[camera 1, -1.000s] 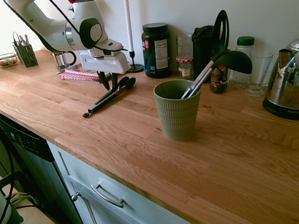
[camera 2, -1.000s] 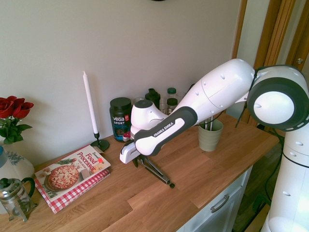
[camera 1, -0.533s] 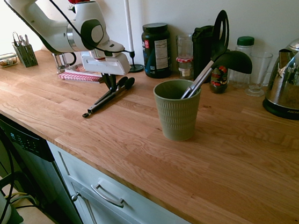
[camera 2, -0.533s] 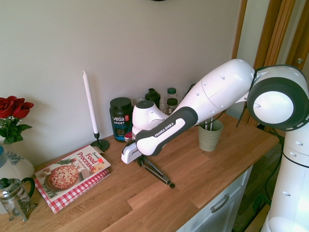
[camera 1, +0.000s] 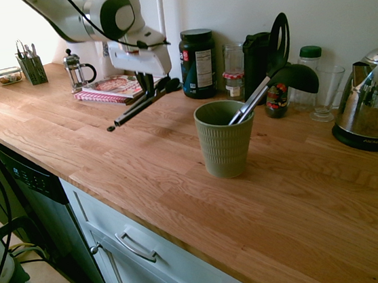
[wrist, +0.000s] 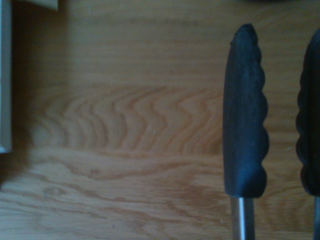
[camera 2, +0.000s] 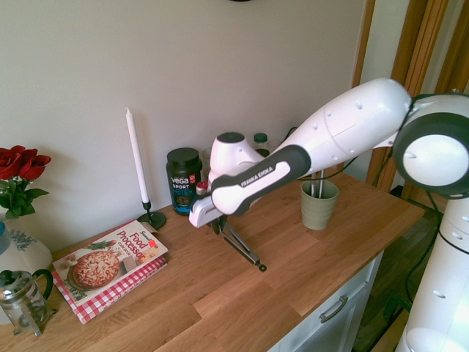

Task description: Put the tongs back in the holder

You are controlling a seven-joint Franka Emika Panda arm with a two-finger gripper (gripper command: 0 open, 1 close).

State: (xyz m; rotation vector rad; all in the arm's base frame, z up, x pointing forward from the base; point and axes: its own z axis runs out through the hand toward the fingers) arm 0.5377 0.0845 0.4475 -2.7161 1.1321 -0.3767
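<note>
the tongs [camera 1: 140,102] are off the countertop [camera 1: 307,217] now, where a second ago they lay flat on the wood with the gripper [camera 1: 149,90] coming down over their black-tipped end. the gripper's fingers have come together on the tongs near those tips, and the arm has risen, so the tongs hang slanted in the air with the tip end high at the gripper and the hinged end drooping toward the counter's front edge. from this i judge the pick-up is done and what is left is the carry across to the holder [camera 1: 225,137] and the lowering in.

the holder stands apart from the tongs, further along the counter toward the kettle [camera 1: 371,107], nearer the front edge than the row of jars at the wall. a black ladle [camera 1: 284,81] already leans in it, so the free room in its mouth is on the side away from that handle.

the first exterior view shows a small dark shadow on the wood below the low end, which is what makes the lift plain; the second exterior view has the tongs [camera 2: 239,246] partly behind the forearm, with their low end seeming close to the wood, and the holder [camera 2: 319,204] small behind the arm. the wrist view alone shows the scalloped black tips [wrist: 244,115] close up, two of them side by side above bare wood grain.
</note>
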